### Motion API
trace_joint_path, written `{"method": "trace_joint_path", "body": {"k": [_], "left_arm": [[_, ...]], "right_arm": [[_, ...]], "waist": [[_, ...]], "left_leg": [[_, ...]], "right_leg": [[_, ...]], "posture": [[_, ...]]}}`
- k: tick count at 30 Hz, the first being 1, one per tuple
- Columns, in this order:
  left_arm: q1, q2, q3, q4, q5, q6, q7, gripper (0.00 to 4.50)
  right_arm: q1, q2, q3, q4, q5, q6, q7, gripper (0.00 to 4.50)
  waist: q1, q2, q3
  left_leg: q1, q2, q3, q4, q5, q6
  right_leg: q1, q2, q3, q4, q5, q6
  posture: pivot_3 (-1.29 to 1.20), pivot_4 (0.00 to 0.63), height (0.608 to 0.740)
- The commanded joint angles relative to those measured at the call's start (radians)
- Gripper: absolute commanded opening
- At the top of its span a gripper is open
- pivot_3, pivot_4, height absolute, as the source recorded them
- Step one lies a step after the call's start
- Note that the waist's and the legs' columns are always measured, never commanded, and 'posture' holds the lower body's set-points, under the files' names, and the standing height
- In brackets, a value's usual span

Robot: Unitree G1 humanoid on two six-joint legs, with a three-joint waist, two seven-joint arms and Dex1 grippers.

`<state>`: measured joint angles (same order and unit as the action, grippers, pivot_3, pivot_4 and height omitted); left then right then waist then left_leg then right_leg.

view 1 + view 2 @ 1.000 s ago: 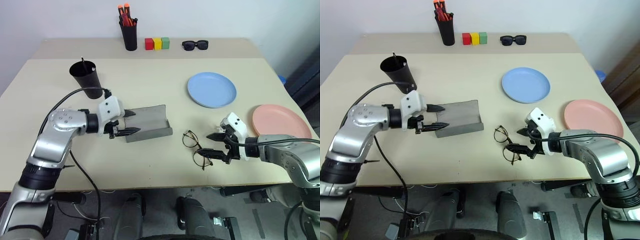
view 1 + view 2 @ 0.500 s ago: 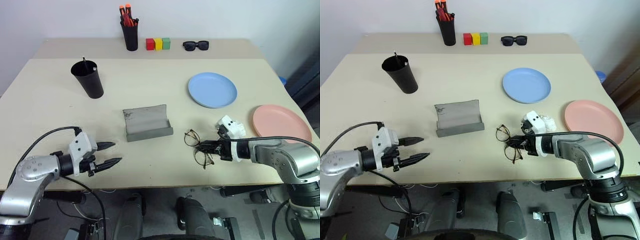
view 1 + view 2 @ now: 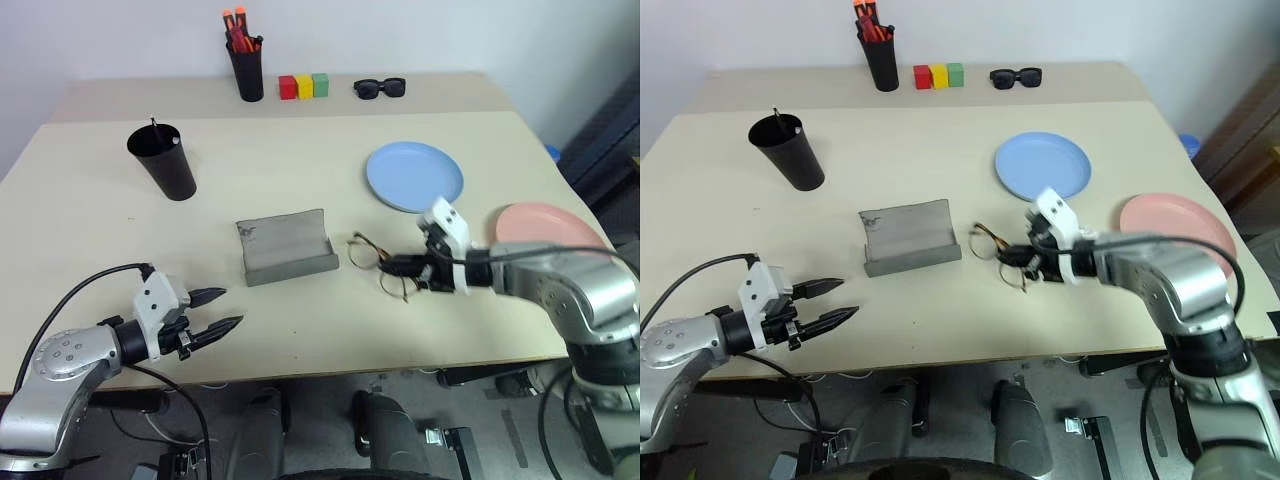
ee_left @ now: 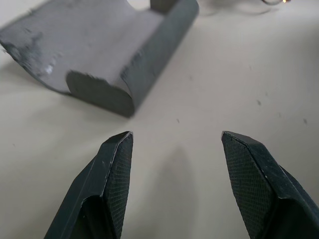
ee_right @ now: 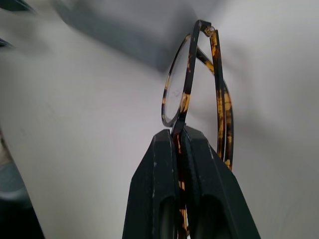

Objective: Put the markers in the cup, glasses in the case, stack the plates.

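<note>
Head views: my right gripper (image 3: pixel 408 270) pinches the glasses (image 3: pixel 380 262) by the frame and holds them just off the table (image 3: pixel 300 160), with the open grey case (image 3: pixel 286 247) lying to its left, near but apart. I judge the case's long axis to run roughly across the table, so the glasses must travel leftward and settle lengthwise into its trough. My two grippers are about equally near to the case; my left gripper (image 3: pixel 222 310) hangs empty at the near table edge, fingers spread partway, pointing toward the case from the near left. The black cup (image 3: pixel 162 162) with the markers (image 3: pixel 155 127) standing in it sits at the far back; the blue plate (image 3: pixel 414 177) and the pink plate (image 3: pixel 548 224) lie apart on the right, not yet stacked. Left wrist view: both fingers (image 4: pixel 113 169) stand well apart with nothing between them, and the case (image 4: pixel 104 55) lies just ahead, its lining facing up. Right wrist view: the two fingers (image 5: pixel 162 184) are pressed shut on the thin tortoiseshell rim of the glasses (image 5: pixel 199 94), which stand up from the grip with the lens ring uppermost; the grey shape beyond them I take to be the case.
</note>
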<state>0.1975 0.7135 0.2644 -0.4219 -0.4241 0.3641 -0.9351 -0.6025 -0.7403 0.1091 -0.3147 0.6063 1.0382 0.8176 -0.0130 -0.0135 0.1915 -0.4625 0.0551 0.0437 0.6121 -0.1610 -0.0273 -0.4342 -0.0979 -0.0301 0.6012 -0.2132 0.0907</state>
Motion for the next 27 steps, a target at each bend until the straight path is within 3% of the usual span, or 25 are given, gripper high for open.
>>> {"method": "trace_joint_path", "body": {"k": [1,3,9,14,19,22,27], "left_arm": [[0.01,0.001,0.023,0.014,-0.001,-0.015,0.016,2.9],[0.0,0.004,0.012,0.024,0.004,-0.017,0.022,2.9],[0.007,0.0,0.023,0.007,-0.005,-0.013,0.05,2.9],[0.07,-0.017,0.041,-0.045,-0.013,-0.018,0.081,2.9],[0.127,-0.032,0.059,-0.073,-0.013,-0.032,0.091,2.9],[0.119,-0.035,0.06,-0.058,-0.013,-0.041,0.095,2.9],[0.039,-0.056,0.081,-0.034,-0.054,-0.019,0.134,2.9]], "right_arm": [[-0.209,0.066,0.183,0.121,-0.142,-0.223,0.145,0.04],[-0.31,0.127,0.278,0.269,-0.229,-0.352,0.226,0.04],[-0.51,0.33,0.404,0.756,-0.409,-0.657,0.39,0.04],[-0.603,0.443,0.411,1.062,-0.51,-0.858,0.469,0.04],[-0.659,0.492,0.388,1.207,-0.559,-0.974,0.545,0.04],[-0.681,0.515,0.366,1.247,-0.574,-1.008,0.563,1.0],[-0.695,0.525,0.29,1.218,-0.568,-1.006,0.53,3.39]], "waist": [[-0.01,0.001,0.0],[-0.013,0.0,-0.001],[-0.004,0.0,-0.001],[-0.006,0.0,-0.001],[-0.008,0.0,-0.001],[-0.006,0.0,-0.001],[-0.006,0.0,-0.001]], "left_leg": [[0.001,0.002,0.003,0.0,0.0,0.0],[-0.001,0.006,0.007,-0.001,0.0,0.0],[-0.004,0.007,0.01,0.0,0.0,0.001],[-0.002,0.008,0.012,0.001,0.0,0.001],[0.0,0.01,0.012,0.001,-0.001,-0.002],[0.0,0.01,0.012,0.001,-0.001,-0.002],[0.0,0.01,0.013,0.0,-0.001,-0.003]], "right_leg": [[-0.002,0.0,0.0,0.0,0.001,-0.001],[-0.002,0.0,-0.003,0.0,0.003,-0.004],[-0.007,0.001,-0.004,0.006,0.005,-0.003],[-0.009,0.001,-0.004,0.012,0.005,-0.003],[-0.009,0.002,-0.004,0.014,0.005,-0.003],[-0.01,0.002,-0.004,0.014,0.005,-0.003],[-0.01,0.002,-0.004,0.014,0.005,-0.004]], "posture": [[0.0,0.15,0.74],[0.0,0.15,0.74],[0.0,0.15,0.74],[0.0,0.15,0.74],[0.0,0.15,0.74],[0.0,0.15,0.74],[0.0,0.15,0.74]]}}
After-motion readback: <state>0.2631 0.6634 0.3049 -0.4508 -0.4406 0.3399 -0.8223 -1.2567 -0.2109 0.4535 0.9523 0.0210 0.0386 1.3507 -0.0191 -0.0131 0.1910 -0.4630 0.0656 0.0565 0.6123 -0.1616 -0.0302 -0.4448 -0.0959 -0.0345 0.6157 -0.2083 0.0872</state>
